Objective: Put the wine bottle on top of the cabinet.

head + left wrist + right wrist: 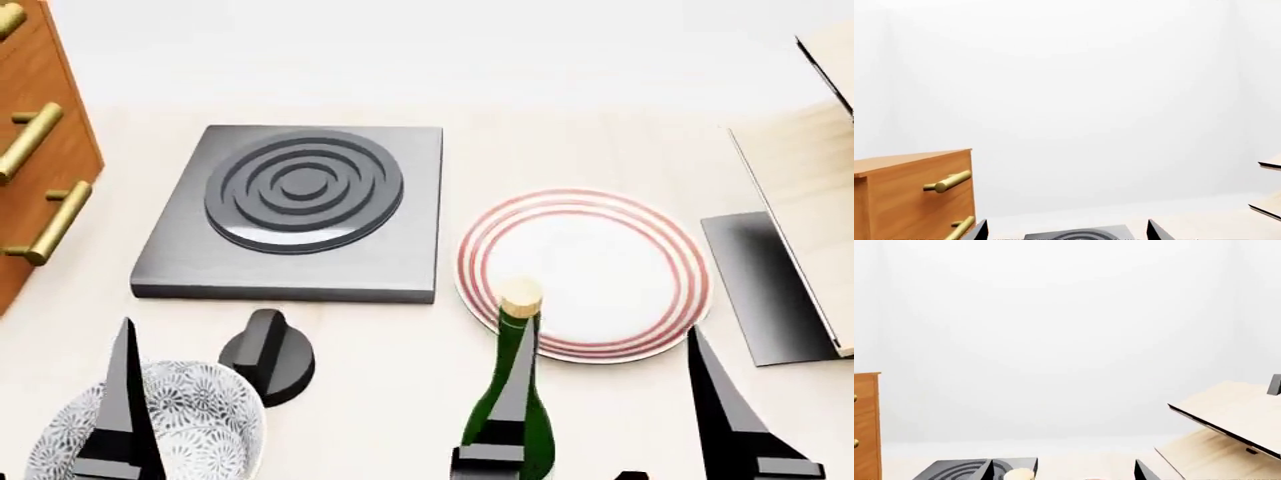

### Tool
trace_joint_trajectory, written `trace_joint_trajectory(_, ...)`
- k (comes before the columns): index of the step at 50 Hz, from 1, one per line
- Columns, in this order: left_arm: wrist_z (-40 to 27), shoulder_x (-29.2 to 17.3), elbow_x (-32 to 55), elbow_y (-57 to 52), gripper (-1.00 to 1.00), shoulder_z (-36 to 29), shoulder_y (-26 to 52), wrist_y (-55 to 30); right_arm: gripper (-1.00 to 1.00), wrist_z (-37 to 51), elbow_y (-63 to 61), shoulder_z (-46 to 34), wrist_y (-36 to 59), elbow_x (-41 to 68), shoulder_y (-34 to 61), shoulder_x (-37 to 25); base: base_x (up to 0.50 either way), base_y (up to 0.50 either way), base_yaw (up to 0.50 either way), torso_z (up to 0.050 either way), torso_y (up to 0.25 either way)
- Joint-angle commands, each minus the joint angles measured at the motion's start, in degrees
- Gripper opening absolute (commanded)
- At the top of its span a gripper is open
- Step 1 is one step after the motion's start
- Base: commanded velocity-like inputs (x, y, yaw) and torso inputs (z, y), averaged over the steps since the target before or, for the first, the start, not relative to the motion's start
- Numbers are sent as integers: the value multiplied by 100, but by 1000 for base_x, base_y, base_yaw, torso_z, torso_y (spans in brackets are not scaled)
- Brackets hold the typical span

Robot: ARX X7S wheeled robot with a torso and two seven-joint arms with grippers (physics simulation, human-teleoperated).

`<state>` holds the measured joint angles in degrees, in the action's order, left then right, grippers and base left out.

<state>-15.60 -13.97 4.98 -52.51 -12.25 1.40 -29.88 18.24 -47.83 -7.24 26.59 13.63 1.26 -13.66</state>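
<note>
One wine bottle point(510, 400) stands upright on the table point(400, 340) at the near edge of the head view, its tan cork just touching or overlapping the near rim of a red-ringed white plate point(583, 272). The right gripper point(607, 400) has its jaws spread wide; one dark finger point(507, 410) lies across the front of the bottle, the other stands well to the right, and whether either touches the glass I cannot tell. In the right wrist view the cork point(1019, 474) shows between the two finger tips.

To the left of the plate lies a dark grey square slab point(296, 212) with raised rings, and in front of it a black knob point(270, 355). A patterned bowl point(174, 425) sits at the near left corner, with one finger of the left gripper point(1066, 231) rising in front of it. The left wrist view shows its jaws spread apart and holding nothing.

At the far left edge stands the cabinet point(34, 140), orange-brown with brass bar handles point(27, 140). A pale wooden slanted rack point(807, 190) on a dark base is at the far right.
</note>
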Motion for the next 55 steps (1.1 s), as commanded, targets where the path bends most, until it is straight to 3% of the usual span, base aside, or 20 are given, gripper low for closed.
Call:
trace_joint_trajectory(1,-38,-37,57,-30,100,47,8,-24,100,66,8,-112,47,-60,21,-54,0,500,0,0,0)
trace_joint_trajectory(21,-104,-72,113,-84,100,-2,42,-94,100,152,32,-59,-131,93,7,-73,0,500,0,0,0)
trace_joint_trajectory(36,-131,-82,177,8,100,-54,33,-42,100,270,9,-124,-20,26,50,-202,0,0,0,0,0)
trace_joint_trajectory(42,-158,-104,152,-25,100,-119,26,-88,100,465,-457,386,603,135,227,-480,0,0,0,0,0)
trace_joint_trajectory(46,-180,-108,216,-65,100,-27,56,-138,100,762,-429,260,1199,-506,417,-903,0,0,0,0,0)
trace_joint_trajectory(55,-197,-139,212,-14,100,-61,68,-107,100,621,150,836,1285,-239,641,-1055,0,0,0,0,0)
